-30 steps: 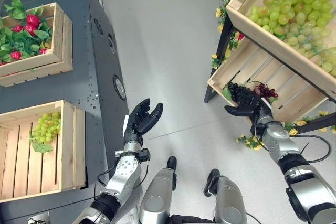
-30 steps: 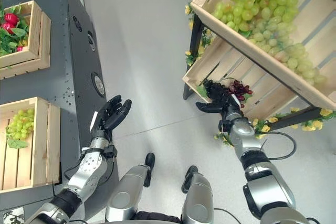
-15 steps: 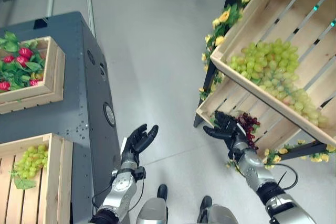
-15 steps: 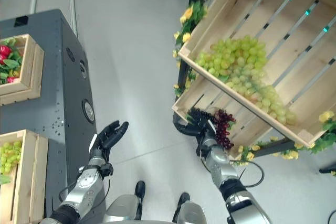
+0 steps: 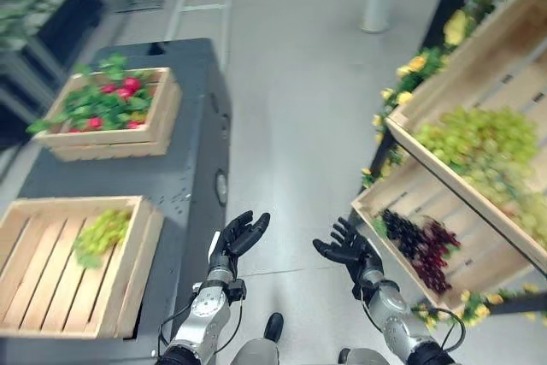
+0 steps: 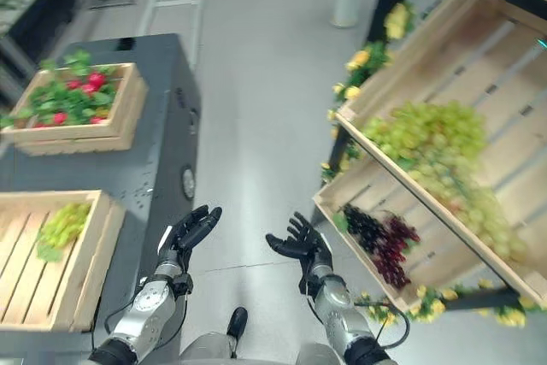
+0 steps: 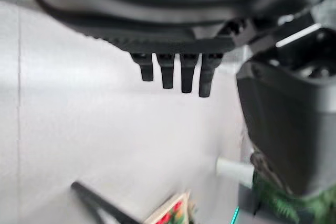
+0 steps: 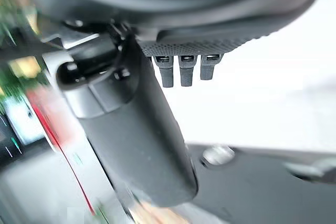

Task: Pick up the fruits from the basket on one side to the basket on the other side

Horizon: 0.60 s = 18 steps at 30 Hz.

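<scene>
The dark grapes (image 5: 420,247) form a purple-black bunch with red-tinged berries, lying in the lower crate (image 5: 466,275) of the slanted rack. They sit just to the right of the right hand (image 5: 346,251), apart from it, not touching. The right hand is spread wide, fingers straight, holding nothing. The left hand (image 5: 237,236) is raised beside it over the floor, fingers straight and empty. Green grapes (image 5: 101,234) lie in the near crate (image 5: 51,318) well to the left of the left hand. No writing is legible.
</scene>
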Motion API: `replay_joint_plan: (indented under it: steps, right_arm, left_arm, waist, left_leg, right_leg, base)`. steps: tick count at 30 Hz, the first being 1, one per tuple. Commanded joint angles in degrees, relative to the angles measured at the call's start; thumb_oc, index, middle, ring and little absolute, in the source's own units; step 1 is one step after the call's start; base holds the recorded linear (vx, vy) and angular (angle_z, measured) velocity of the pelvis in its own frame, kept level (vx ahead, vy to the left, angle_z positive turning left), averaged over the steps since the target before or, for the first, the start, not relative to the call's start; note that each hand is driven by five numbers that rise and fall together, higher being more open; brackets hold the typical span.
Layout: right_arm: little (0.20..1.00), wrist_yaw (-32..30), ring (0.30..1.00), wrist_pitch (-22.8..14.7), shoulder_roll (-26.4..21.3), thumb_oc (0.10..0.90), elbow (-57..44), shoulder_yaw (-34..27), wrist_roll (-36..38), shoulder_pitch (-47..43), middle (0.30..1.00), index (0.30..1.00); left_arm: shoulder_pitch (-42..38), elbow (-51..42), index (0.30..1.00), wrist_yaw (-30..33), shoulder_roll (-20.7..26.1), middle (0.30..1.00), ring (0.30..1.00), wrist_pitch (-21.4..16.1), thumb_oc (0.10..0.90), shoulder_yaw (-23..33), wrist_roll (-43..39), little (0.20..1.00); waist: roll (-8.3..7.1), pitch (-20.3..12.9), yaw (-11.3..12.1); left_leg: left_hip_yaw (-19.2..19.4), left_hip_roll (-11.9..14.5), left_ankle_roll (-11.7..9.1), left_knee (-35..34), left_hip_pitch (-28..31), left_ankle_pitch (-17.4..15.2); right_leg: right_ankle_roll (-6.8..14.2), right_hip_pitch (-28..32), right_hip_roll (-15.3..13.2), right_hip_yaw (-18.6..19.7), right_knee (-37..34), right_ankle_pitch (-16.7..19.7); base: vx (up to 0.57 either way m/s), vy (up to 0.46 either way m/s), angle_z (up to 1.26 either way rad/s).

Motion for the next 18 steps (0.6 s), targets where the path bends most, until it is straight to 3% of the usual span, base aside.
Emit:
replay_joint_plan:
  steps: [1,2,4,5,8,9,12,18]
  right_arm:
    - [0.9,3.9,0.9,-3.3,1.5,0.8,-7.0,-0.7,3.6,-3.3,0.9,0.9]
    - [0.9,3.1,0.9,-4.3,1.6,0.8,-6.8,-0.5,2.2,-3.4,0.9,0.9]
    - [0.9,1.5,0.9,-5.3,1.3,0.8,-7.5,-0.4,0.8,-2.6,0.9,0.9]
    - [0.9,0.0,0.9,-6.3,0.8,0.8,-8.1,-1.1,1.3,-1.7,0.9,0.9]
    - [0.9,-3.7,0.9,-10.7,0.2,0.8,-7.5,-1.8,-2.0,-1.7,0.9,0.9]
    - [0.9,-3.2,0.9,-11.2,-0.1,0.8,-6.7,-1.3,-3.3,-2.7,0.9,0.9]
    - [0.9,-4.7,0.9,-11.5,-0.9,0.8,-7.1,-0.4,-8.8,-4.0,0.9,0.9]
    - [0.9,-6.4,0.9,-11.9,-2.9,0.8,-7.0,0.2,-14.8,-4.8,0.9,0.9]
  left_arm:
    - [-1.6,-4.4,0.9,-2.1,0.6,0.9,0.9,-4.2,0.8,1.8,1.2,0.9]
    - [-1.3,-4.9,0.9,-2.4,0.5,0.9,0.9,-4.0,0.8,2.1,1.3,0.9]
    - [-1.2,-5.3,0.9,-3.0,0.1,0.9,0.9,-3.8,0.8,1.5,3.0,0.9]
    - [-2.4,-5.3,0.9,-4.2,-0.1,0.9,0.9,-3.2,0.8,0.5,5.7,0.9]
    - [-5.0,-6.0,0.9,-5.2,-0.1,0.9,0.9,-2.8,0.8,-2.2,8.7,0.9]
    - [-6.1,-6.0,0.9,-3.5,0.1,0.9,0.9,-3.0,0.8,-3.8,8.8,0.9]
    - [-7.5,-6.2,0.9,-0.9,0.8,0.9,0.9,-4.0,0.8,-4.6,11.5,0.9]
    - [-8.0,-7.7,0.9,0.7,2.2,0.9,0.9,-3.1,0.8,-4.9,12.5,0.9]
  waist:
    - [-1.9,-0.3,2.5]
    - [-2.0,-0.2,3.0]
    - [-2.52,0.0,2.8]
    - [-2.96,0.1,1.7]
    - [-3.03,0.0,-0.4]
    - [-1.95,-0.2,-0.9]
    - [-1.25,-0.9,-0.7]
    - [-1.57,-2.1,-0.2]
  left_leg:
    - [4.0,-3.5,1.3,-0.3,0.1,-1.0]
    - [4.3,-3.4,1.0,0.5,-0.5,-1.2]
    - [9.4,-3.5,0.8,5.5,-3.2,-3.0]
    - [17.1,-2.4,0.1,9.4,-5.1,-4.2]
    - [27.5,0.2,0.2,12.3,-5.0,-6.1]
    - [28.4,-0.1,0.3,7.6,-2.9,-5.0]
    - [26.6,-0.7,-0.1,2.7,-2.4,-2.4]
    - [24.7,-2.3,1.4,1.2,-0.1,-3.7]
  right_leg:
    - [-3.5,0.8,1.4,-1.4,-4.5,6.7]
    - [-3.5,0.9,1.2,-1.8,-4.8,6.8]
    - [-3.6,1.2,-0.1,-4.5,-5.3,7.4]
    - [-3.5,1.7,-1.4,-7.9,-5.7,7.9]
    - [-2.9,1.7,-3.5,-13.0,-4.2,7.6]
    - [-2.5,2.1,-3.2,-13.4,-4.1,7.1]
    - [-1.4,2.1,-2.8,-12.3,-5.9,8.1]
    - [-0.7,1.6,-3.6,-12.7,-7.4,9.2]
  base:
    - [-0.02,-0.075,0.46]
    - [-0.01,-0.067,0.2]
    - [-0.01,-0.024,0.45]
    - [-0.03,-0.008,0.76]
    - [-0.01,0.052,1.6]
    - [0.03,0.12,1.1]
    - [0.02,0.132,0.7]
    - [0.05,0.094,0.17]
